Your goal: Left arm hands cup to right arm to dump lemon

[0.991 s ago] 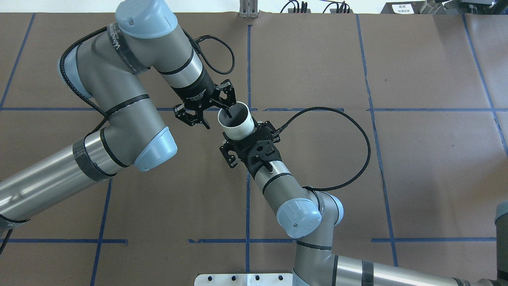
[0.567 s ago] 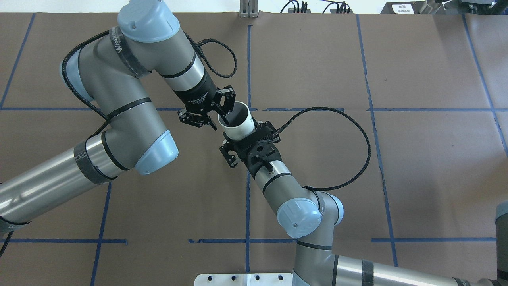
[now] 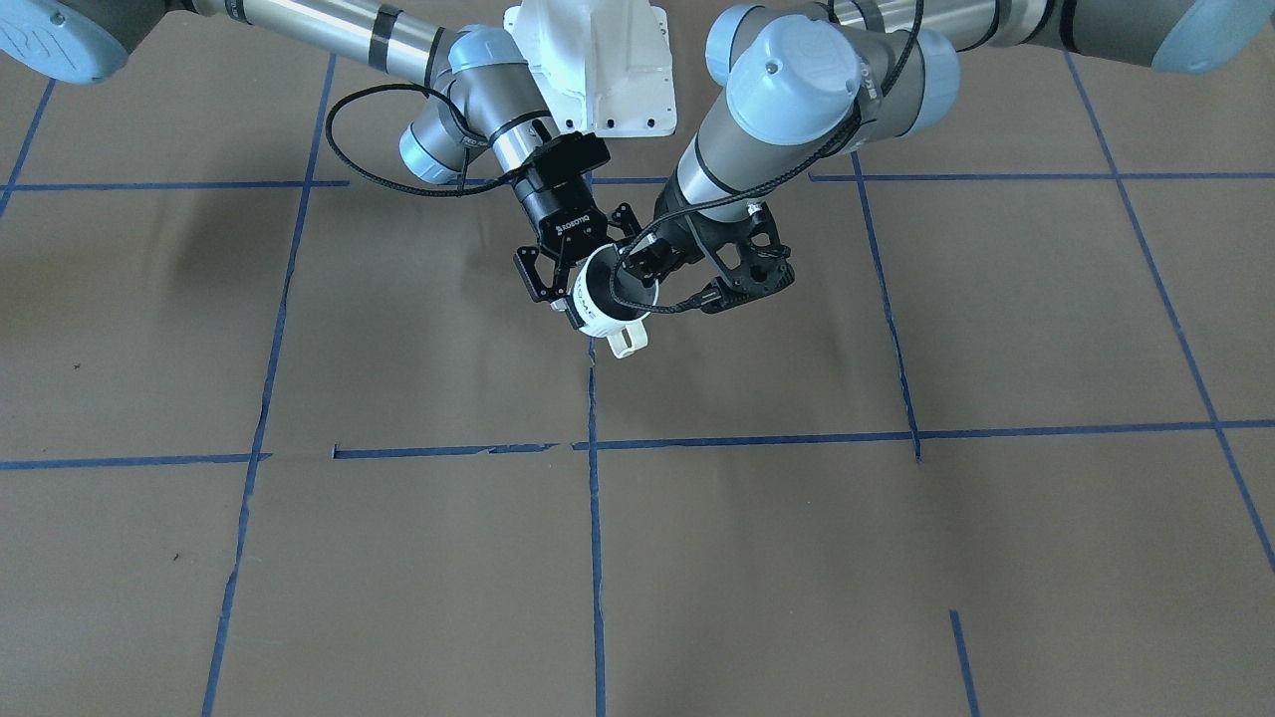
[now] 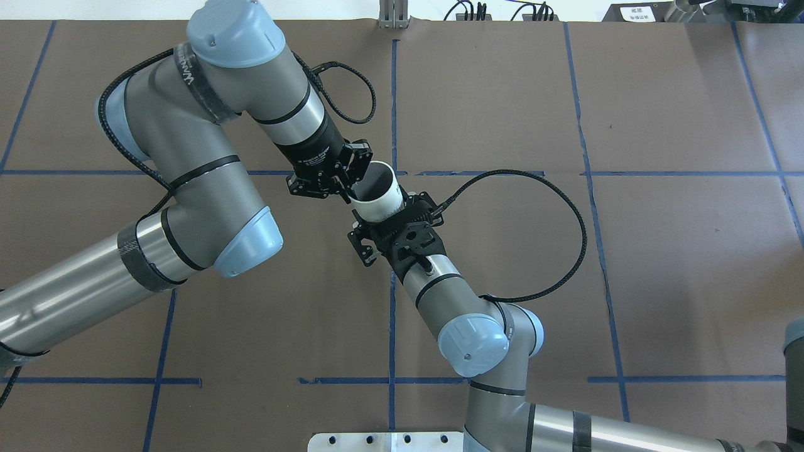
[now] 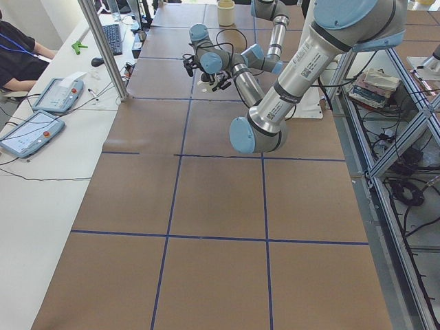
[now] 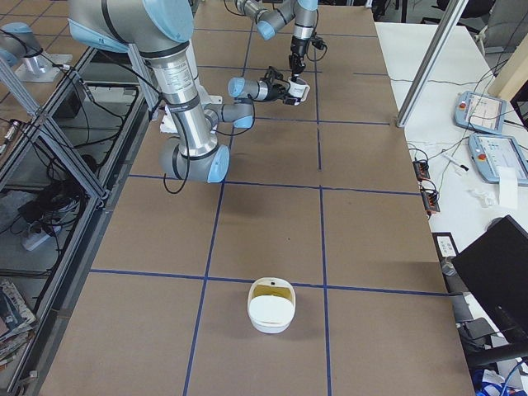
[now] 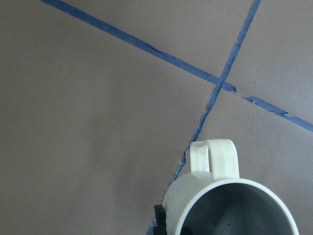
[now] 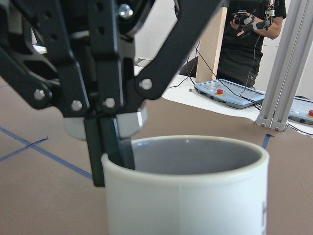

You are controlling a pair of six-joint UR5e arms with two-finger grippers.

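Note:
The white cup [image 4: 382, 202] hangs tilted in the air over the table's middle, its mouth up and toward my left arm. My right gripper [image 4: 384, 218], lettered ROBOTIQ, is shut on the cup's body from below and behind [image 3: 583, 281]. My left gripper [image 4: 347, 191] is shut on the cup's rim, one finger inside and one outside, as the right wrist view shows [image 8: 111, 147]. The left wrist view looks down into the cup [image 7: 230, 210]: grey inside, handle [image 7: 214, 161] pointing away. The lemon shows in no view.
A white container [image 6: 271, 307] with a yellowish inside stands far off at the table's right end. The brown table cover carries blue tape lines [image 4: 392, 107]. Teach pendants [image 5: 31, 130] and an operator [image 5: 17, 58] are at the side bench.
My left gripper was open around the cup's rim a second ago and has closed onto it. The cup and my right arm have not moved.

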